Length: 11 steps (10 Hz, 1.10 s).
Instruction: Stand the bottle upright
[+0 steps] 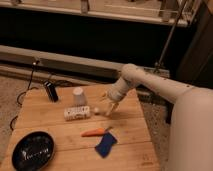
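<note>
Small whitish bottle [77,113] of translucent plastic, dark specks across the label, small white cap [96,110] at the right end. Lying flat on its side, not upright, with the long axis running roughly left to right. Resting near the middle of the wooden table [45,107], just in front of the white cup [78,96] and apart from it. Cap end turned toward the gripper [109,108], which hangs low over the tabletop just beside that end, on the right. No contact between the two.
</note>
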### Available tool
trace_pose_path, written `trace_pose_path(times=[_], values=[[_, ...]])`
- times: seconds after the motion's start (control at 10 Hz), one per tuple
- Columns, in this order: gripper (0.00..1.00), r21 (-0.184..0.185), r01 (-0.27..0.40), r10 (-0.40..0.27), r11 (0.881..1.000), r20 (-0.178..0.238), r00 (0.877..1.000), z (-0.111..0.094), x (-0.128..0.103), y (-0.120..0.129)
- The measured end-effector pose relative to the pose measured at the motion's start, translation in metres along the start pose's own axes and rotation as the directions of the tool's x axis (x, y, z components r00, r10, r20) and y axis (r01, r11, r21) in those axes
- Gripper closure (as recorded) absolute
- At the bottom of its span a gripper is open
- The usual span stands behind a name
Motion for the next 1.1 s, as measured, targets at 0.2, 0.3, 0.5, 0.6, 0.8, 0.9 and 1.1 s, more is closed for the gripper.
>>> trace_pose_path(times=[0.2,0.3,0.5,0.6,0.8,0.9,1.1], values=[[0.37,-0.003,-0.058,0.058,0.998,0.034,0.998,0.008,-0.002,0.001],[0.37,-0.005,-0.078,0.079,0.997,0.043,0.996,0.010,-0.003,0.000],[0.37,0.000,-0.127,0.126,0.992,0.052,0.991,0.017,-0.001,-0.003],[0.37,0.006,-0.140,0.140,0.990,0.054,0.989,0.020,0.001,-0.006],[0.37,0.020,-0.165,0.163,0.986,0.061,0.985,0.028,0.004,-0.010],[0.37,0.030,-0.178,0.176,0.983,0.062,0.982,0.032,0.006,-0.011],[0.37,0.038,-0.193,0.190,0.981,0.059,0.980,0.041,0.008,-0.013]])
